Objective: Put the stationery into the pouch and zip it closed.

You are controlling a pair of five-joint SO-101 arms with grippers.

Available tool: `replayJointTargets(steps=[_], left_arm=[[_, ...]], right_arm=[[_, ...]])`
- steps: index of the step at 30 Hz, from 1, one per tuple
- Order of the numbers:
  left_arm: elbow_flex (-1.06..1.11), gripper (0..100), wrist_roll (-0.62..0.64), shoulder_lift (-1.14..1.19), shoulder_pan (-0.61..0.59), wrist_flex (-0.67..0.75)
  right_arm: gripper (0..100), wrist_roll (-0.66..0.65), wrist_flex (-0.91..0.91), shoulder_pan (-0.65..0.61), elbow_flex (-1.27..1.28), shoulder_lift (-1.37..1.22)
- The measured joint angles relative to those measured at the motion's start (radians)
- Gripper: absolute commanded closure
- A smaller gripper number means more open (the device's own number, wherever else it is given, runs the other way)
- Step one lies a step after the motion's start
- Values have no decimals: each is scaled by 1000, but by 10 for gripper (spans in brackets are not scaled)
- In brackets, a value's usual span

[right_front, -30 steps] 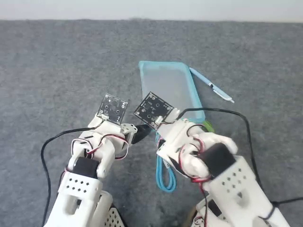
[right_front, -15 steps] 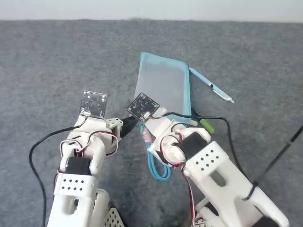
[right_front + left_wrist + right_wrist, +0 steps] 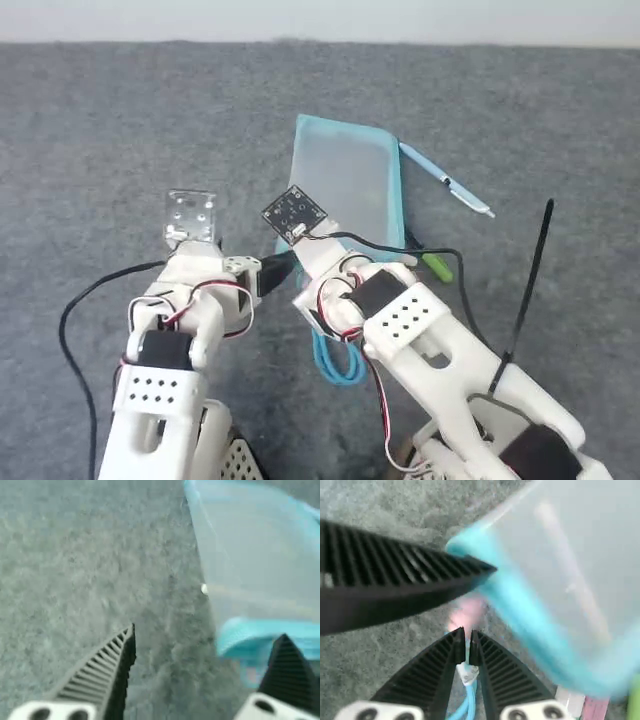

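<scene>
The translucent pouch [image 3: 345, 185] with blue trim lies flat on the grey carpet, its near end under my two arms. My right gripper [image 3: 464, 642] is shut on the white zip pull, from which a blue cord loop [image 3: 340, 362] trails back. My left gripper [image 3: 207, 632] stands open beside the pouch's near blue corner [image 3: 255, 632], one finger [image 3: 405, 587] crossing the right wrist view. A pink item [image 3: 467, 612] shows at the pouch's mouth. A light blue pen [image 3: 445, 180] and a green marker [image 3: 437, 266] lie on the carpet to the right of the pouch.
Grey carpet [image 3: 120, 130] covers the whole table, with open room left of and behind the pouch. Black cables [image 3: 80, 310] run from both arms near the front.
My right arm has swung left with the zip pull, and the pouch's near end has shifted left and turned with it. The left arm has drawn back to the left.
</scene>
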State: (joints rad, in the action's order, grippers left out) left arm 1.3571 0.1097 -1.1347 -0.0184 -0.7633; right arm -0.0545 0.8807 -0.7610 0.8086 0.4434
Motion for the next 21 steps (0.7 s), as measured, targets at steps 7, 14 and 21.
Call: replayJointTargets(steps=[7, 14, 21], left_arm=[[-38, 607, 2, -12, -163, -15], [-38, 607, 2, -58, -292, 95], [-57, 607, 2, 29, -374, 153]], right_arm=[[992, 0, 0, 49, 0, 0], [992, -3, -18, -29, 0, 0], [824, -6, -20, -95, -38, -112]])
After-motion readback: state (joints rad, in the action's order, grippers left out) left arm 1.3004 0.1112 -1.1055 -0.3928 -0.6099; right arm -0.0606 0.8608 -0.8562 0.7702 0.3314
